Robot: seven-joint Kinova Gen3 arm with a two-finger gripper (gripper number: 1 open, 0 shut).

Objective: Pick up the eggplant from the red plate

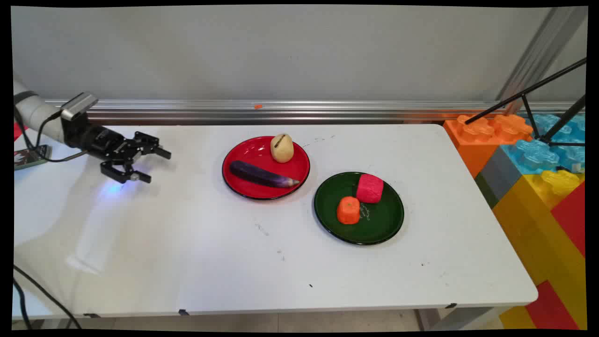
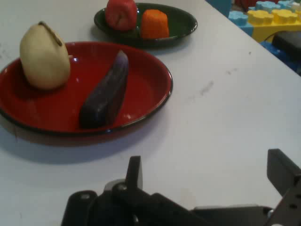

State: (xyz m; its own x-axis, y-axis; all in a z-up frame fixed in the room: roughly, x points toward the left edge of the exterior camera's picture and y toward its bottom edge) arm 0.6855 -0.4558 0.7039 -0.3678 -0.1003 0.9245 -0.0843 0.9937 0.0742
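Observation:
My gripper (image 1: 156, 165) hovers low over the left part of the white table (image 1: 196, 252), open and holding nothing, pointing right toward a red plate (image 1: 243, 157). On that plate lie a purple eggplant (image 1: 262, 174) and a pale yellow pear (image 1: 281, 148). Right of it, a dark green plate (image 1: 383, 220) carries a pink-red block (image 1: 369, 188) and an orange block (image 1: 348, 210). In the hand view the gripper (image 2: 207, 174) is spread wide, with the red plate (image 2: 150, 89), eggplant (image 2: 106, 96) and pear (image 2: 44, 56) just ahead, and the green plate (image 2: 181, 23) behind them.
Big toy bricks (image 1: 529, 159) in orange, blue, yellow and red stack up past the table's right edge, with black tripod legs (image 1: 538, 89) over them. A metal rail (image 1: 281, 110) runs along the wall. A small card (image 1: 29, 158) lies at the far left.

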